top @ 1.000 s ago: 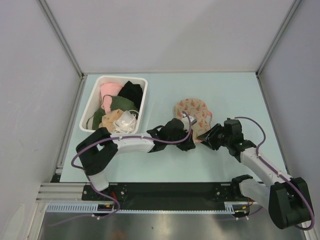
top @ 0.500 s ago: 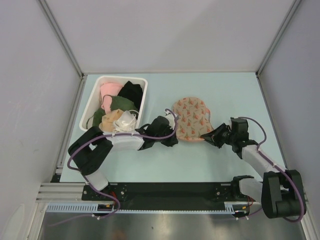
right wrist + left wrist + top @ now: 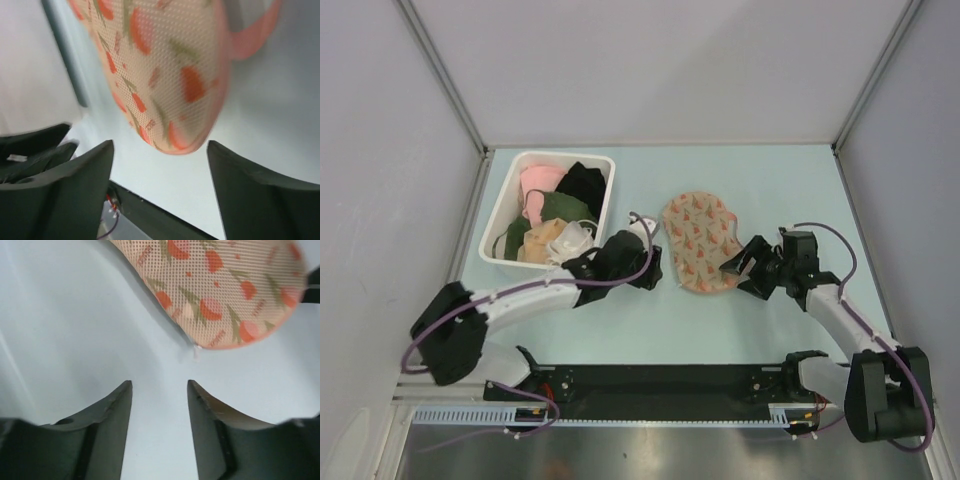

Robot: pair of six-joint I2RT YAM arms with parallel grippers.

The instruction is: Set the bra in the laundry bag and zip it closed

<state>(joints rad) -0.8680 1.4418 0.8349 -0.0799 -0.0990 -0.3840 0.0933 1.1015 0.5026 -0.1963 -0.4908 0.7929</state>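
The laundry bag (image 3: 700, 242) lies folded shut on the pale table, its beige mesh with orange-red print facing up. It fills the top of the left wrist view (image 3: 220, 290) and of the right wrist view (image 3: 165, 75). A pink strap loop (image 3: 255, 35) sticks out at its side. The bra is hidden from every view. My left gripper (image 3: 655, 268) sits just left of the bag, open and empty (image 3: 159, 385), a little short of the bag's edge. On the bag's right, my right gripper (image 3: 735, 262) is open wide with nothing between its fingers (image 3: 160, 145).
A white plastic bin (image 3: 500, 228) at the back left holds pink, green, black and cream garments. The left arm stretches from its base past the bin's near corner. Grey walls close in both sides of the table.
The left arm has drawn back to the left, off the bag, and its jaws have opened. The right gripper has opened wide beside the bag. The bag has shifted slightly left.
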